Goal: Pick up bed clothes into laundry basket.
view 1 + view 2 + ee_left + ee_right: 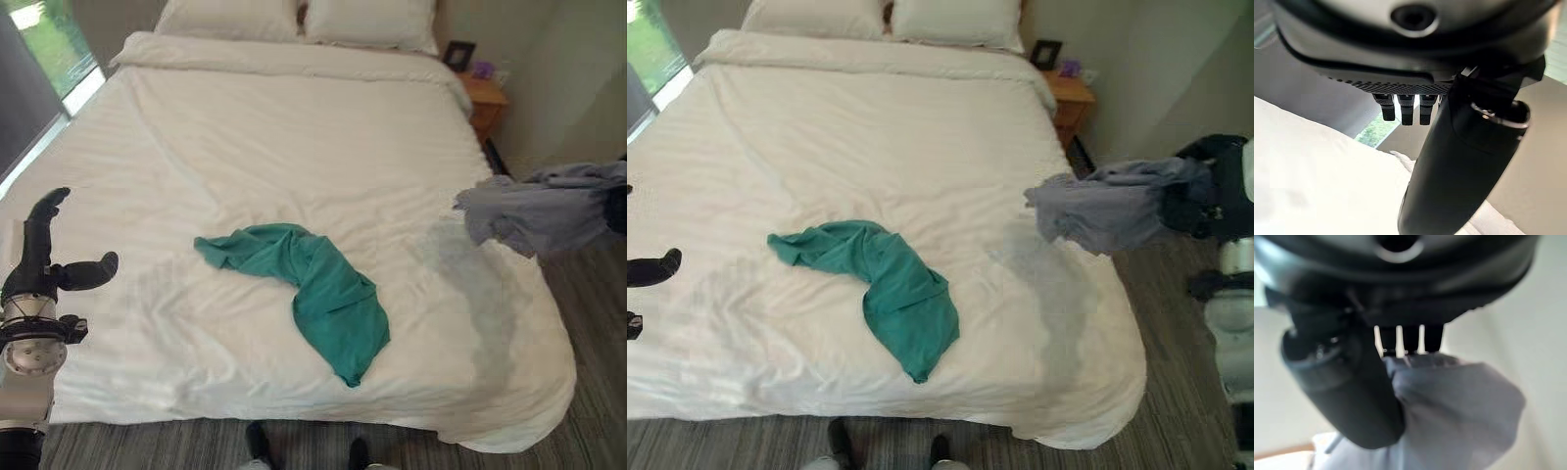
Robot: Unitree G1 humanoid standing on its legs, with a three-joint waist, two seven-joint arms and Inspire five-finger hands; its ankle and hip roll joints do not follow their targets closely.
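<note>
The right hand (1207, 201) holds a grey-blue garment (1107, 211) clenched in its fingers, lifted clear beside the right edge of the bed (294, 127). A teal garment (313, 284) lies crumpled mid-bed. The left hand (44, 259) hovers at the left edge, fingers released and straight.

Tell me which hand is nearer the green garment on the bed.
Left. The left hand hovers open over the bed's left side, beside the green garment. The right hand holds a grey garment off the bed's right edge.

Pillows (299, 20), nightstand (487, 101), picture frame (458, 55).
</note>
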